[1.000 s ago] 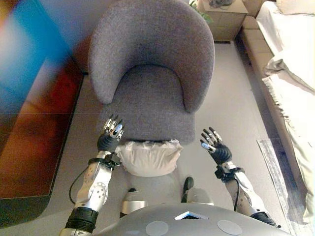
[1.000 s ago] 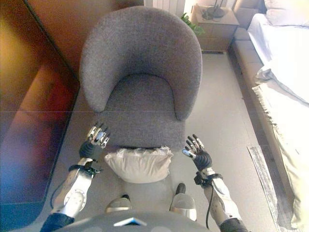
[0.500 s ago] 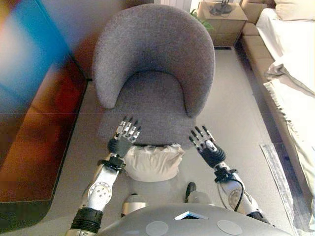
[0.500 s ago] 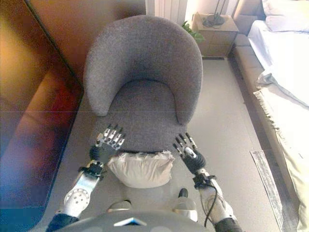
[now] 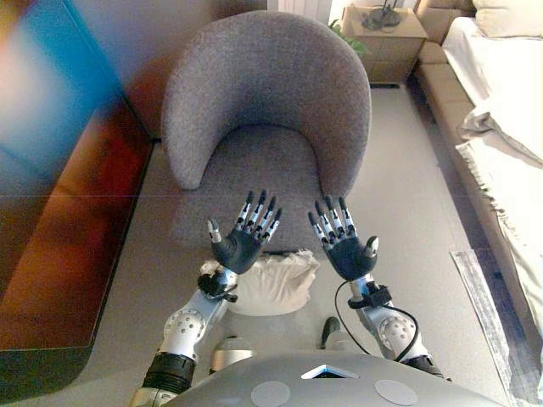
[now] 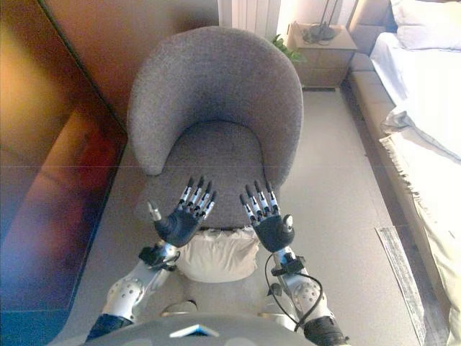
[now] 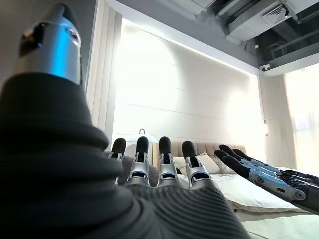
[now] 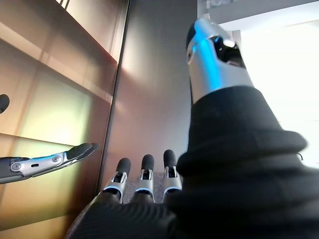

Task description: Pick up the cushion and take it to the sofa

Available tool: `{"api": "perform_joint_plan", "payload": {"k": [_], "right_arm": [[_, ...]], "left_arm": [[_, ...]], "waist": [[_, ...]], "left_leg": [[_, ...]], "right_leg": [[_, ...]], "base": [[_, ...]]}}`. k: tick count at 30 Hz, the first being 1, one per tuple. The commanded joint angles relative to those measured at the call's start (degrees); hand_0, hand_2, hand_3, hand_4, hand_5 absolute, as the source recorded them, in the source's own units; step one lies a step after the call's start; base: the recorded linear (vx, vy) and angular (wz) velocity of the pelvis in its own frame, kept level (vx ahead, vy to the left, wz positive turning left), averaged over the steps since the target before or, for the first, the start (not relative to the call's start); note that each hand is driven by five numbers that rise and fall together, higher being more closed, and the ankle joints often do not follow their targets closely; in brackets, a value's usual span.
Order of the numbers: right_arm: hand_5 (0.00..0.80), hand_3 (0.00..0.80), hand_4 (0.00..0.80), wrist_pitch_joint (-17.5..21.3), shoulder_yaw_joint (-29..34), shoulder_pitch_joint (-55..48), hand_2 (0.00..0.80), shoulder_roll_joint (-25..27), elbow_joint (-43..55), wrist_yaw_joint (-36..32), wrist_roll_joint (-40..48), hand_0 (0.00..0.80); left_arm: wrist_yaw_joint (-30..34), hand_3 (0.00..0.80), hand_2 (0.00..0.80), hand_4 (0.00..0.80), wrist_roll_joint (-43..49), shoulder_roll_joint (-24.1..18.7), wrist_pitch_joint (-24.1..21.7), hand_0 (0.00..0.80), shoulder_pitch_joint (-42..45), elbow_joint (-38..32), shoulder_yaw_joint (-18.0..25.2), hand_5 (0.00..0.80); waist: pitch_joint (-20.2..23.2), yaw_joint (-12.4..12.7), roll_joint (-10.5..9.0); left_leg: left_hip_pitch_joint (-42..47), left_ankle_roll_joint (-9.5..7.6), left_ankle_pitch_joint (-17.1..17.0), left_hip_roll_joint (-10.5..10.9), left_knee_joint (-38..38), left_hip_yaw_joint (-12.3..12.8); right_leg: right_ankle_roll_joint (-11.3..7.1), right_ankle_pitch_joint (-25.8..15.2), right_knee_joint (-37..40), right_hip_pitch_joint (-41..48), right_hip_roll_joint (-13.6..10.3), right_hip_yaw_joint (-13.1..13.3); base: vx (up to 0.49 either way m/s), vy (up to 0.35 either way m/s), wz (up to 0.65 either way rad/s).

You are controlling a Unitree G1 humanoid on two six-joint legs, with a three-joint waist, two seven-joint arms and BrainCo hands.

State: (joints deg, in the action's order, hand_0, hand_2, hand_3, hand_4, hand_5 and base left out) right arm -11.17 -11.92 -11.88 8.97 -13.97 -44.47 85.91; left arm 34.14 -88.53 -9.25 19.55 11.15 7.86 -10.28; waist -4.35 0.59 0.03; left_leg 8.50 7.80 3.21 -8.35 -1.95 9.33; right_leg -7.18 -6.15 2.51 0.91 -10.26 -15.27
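Observation:
A cream cushion [image 5: 270, 282] lies on the floor against the front of a grey armchair [image 5: 267, 102]; it also shows in the right eye view [image 6: 216, 254]. My left hand [image 5: 241, 244] is raised palm-up above the cushion's left side, fingers straight and spread, holding nothing. My right hand [image 5: 344, 248] is raised palm-up just right of the cushion, fingers straight, empty. Both hands are above the cushion and do not touch it. A white bed [image 5: 501, 110] with a draped cover runs along the right side.
A dark glossy wood cabinet [image 5: 59, 212] lines the left. A small wooden side table [image 5: 383, 34] and a plant stand behind the armchair. A grey rug edge [image 5: 501, 314] lies on the floor at the right.
Both hands have risen from the cushion's sides and turned palm-up, moving closer together above it. The cushion has stayed on the floor.

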Motion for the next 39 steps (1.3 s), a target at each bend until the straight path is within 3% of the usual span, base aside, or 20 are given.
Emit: {"api": "perform_joint_plan", "payload": {"k": [1, 7, 10, 12, 14, 17, 18, 20, 23, 27, 33, 36, 39], "right_arm": [[0.000, 0.000, 0.000, 0.24, 0.51, 0.88, 0.000, -0.86, 2.28, -2.27, -0.20, 0.000], [0.000, 0.000, 0.000, 0.43, 0.29, 0.90, 0.000, -0.87, 2.73, -1.28, -0.74, 0.000], [0.000, 0.000, 0.000, 4.25, 0.20, 0.67, 0.000, -0.11, 2.65, 2.16, -5.46, 0.000], [0.000, 0.000, 0.000, 12.23, 0.01, 0.48, 0.000, 2.10, 2.27, 11.73, -17.82, 0.000], [0.000, 0.000, 0.000, 18.41, -0.40, 0.38, 0.000, 5.13, 1.75, 22.86, -33.10, 0.000], [0.000, 0.000, 0.000, 21.17, 0.97, -0.79, 0.000, 9.22, -0.07, 34.83, -51.31, 0.000], [0.000, 0.000, 0.000, 21.47, 1.57, -1.05, 0.000, 10.82, -0.53, 37.81, -55.90, 0.000], [0.000, 0.000, 0.000, 21.04, 2.17, -1.32, 0.000, 12.72, -0.93, 41.44, -57.66, 0.000], [0.000, 0.000, 0.000, 20.97, 3.92, -2.06, 0.000, 11.26, -0.98, 39.17, -50.19, 0.000], [0.000, 0.000, 0.000, 22.52, 5.03, -2.98, 0.000, 9.41, -0.22, 37.82, -47.04, 0.000], [0.000, 0.000, 0.000, 22.43, 4.71, -2.77, 0.000, 10.96, 0.32, 37.45, -48.62, 0.000], [0.000, 0.000, 0.000, 22.65, 4.15, -2.34, 0.000, 11.59, -0.26, 37.17, -46.69, 0.000], [0.000, 0.000, 0.000, 22.02, 4.88, -2.90, 0.000, 10.83, 0.29, 37.79, -43.78, 0.000]], "left_arm": [[0.87, 0.000, 0.000, 0.000, 0.13, -0.32, -1.43, 0.000, -2.47, -3.46, -0.30, 0.000], [-0.53, 0.000, 0.000, 0.000, 2.45, -0.63, -2.23, 0.000, -2.16, -3.77, -0.17, 0.000], [-3.66, 0.000, 0.000, 0.000, 11.68, -2.36, -7.75, 0.000, -1.91, -3.33, -0.22, 0.000], [-12.91, 0.000, 0.000, 0.000, 28.49, -5.27, -17.96, 0.000, -1.61, -3.11, -0.70, 0.000], [-24.16, 0.000, 0.000, 0.000, 42.68, -8.47, -25.18, 0.000, -1.89, -2.37, -1.10, 0.000], [-33.15, 0.000, 0.000, 0.000, 62.96, -12.37, -30.00, 0.000, -1.49, 0.36, 1.49, 0.000], [-34.73, 0.000, 0.000, 0.000, 65.89, -13.88, -30.64, 0.000, -1.30, 0.95, 2.08, 0.000], [-35.98, 0.000, 0.000, 0.000, 64.14, -14.94, -29.31, 0.000, -0.96, 1.03, 2.91, 0.000], [-35.81, 0.000, 0.000, 0.000, 59.47, -13.36, -29.81, 0.000, 0.64, 2.45, 4.19, 0.000], [-34.05, 0.000, 0.000, 0.000, 56.13, -11.06, -32.11, 0.000, 2.25, 4.26, 4.49, 0.000], [-31.35, 0.000, 0.000, 0.000, 49.33, -10.08, -32.30, 0.000, 1.48, 3.26, 4.16, 0.000], [-30.76, 0.000, 0.000, 0.000, 49.49, -9.77, -32.96, 0.000, 1.85, 3.21, 3.85, 0.000], [-29.33, 0.000, 0.000, 0.000, 50.31, -9.99, -31.94, 0.000, 2.83, 3.18, 4.70, 0.000]], "waist": [[-0.55, -1.05, -1.55], [-0.60, -0.79, -1.64], [-0.58, -0.75, -1.74], [-0.73, -0.78, -1.83], [-1.00, -1.11, -1.92], [-1.38, -1.50, -2.10], [-1.50, -1.62, -2.19], [-1.96, -1.75, -2.28], [-2.83, -1.89, -2.48], [-3.69, -1.81, -2.43], [-4.83, -1.24, -2.40], [-5.16, -0.27, -2.78], [-4.32, -0.37, -2.59]], "left_leg": [[-0.35, -3.53, 1.02, 1.06, 0.68, 1.35], [-0.53, -3.65, 0.92, 1.14, 0.64, 1.19], [-0.55, -3.53, 0.85, 1.10, 0.56, 1.21], [-0.66, -3.41, 0.78, 1.07, 0.66, 1.21], [-0.70, -3.51, 0.58, 1.17, 0.72, 1.21], [-0.96, -3.58, 0.35, 1.10, 0.92, 1.31], [-1.22, -3.60, 0.24, 1.00, 1.15, 1.33], [-1.48, -3.56, 0.09, 0.67, 1.61, 1.26], [-1.65, -3.45, 0.22, 0.11, 2.81, 1.35], [-2.72, -2.78, 0.08, -0.77, 4.01, 1.19], [-7.95, -1.73, -3.59, -1.29, 11.80, -2.29], [-9.05, -2.56, -2.21, 0.47, 11.23, -4.35], [-6.71, -2.53, -1.96, 0.07, 7.51, -2.87]], "right_leg": [[-3.03, 3.19, -2.54, -0.08, -2.82, 0.91], [-2.91, 3.14, -2.23, 0.07, -2.67, 0.96], [-2.88, 3.13, -2.12, 0.15, -2.58, 0.81], [-2.98, 3.14, -2.15, 0.17, -2.49, 0.81], [-3.00, 3.15, -2.27, 0.06, -2.37, 1.12], [-2.64, 3.47, -2.54, -0.27, -1.90, 1.71], [-2.47, 3.54, -2.54, -0.34, -1.68, 2.00], [-2.10, 3.67, -2.55, -0.28, -1.17, 2.36], [-1.27, 3.88, -2.74, -0.25, -0.38, 2.71], [-0.27, 4.21, -2.83, -0.99, 0.69, 2.86], [1.88, 5.49, -3.93, -1.82, 2.60, 3.73], [1.52, 5.37, -4.32, -1.65, 2.27, 4.20], [0.84, 5.46, -4.83, -0.82, 1.18, 3.27]], "base": [[0.000, 0.000, 0.00], [0.000, 0.000, 0.00], [0.000, 0.000, 0.00], [0.000, 0.000, 0.00], [0.000, 0.000, 0.00], [-0.004, -0.012, -0.01], [-0.011, -0.044, -0.03], [0.011, -0.062, -0.02], [0.013, -0.076, -0.03], [-0.035, -0.089, -0.06], [-0.038, -0.060, 0.05], [0.047, 0.013, 0.09], [0.098, 0.038, 0.03]]}}
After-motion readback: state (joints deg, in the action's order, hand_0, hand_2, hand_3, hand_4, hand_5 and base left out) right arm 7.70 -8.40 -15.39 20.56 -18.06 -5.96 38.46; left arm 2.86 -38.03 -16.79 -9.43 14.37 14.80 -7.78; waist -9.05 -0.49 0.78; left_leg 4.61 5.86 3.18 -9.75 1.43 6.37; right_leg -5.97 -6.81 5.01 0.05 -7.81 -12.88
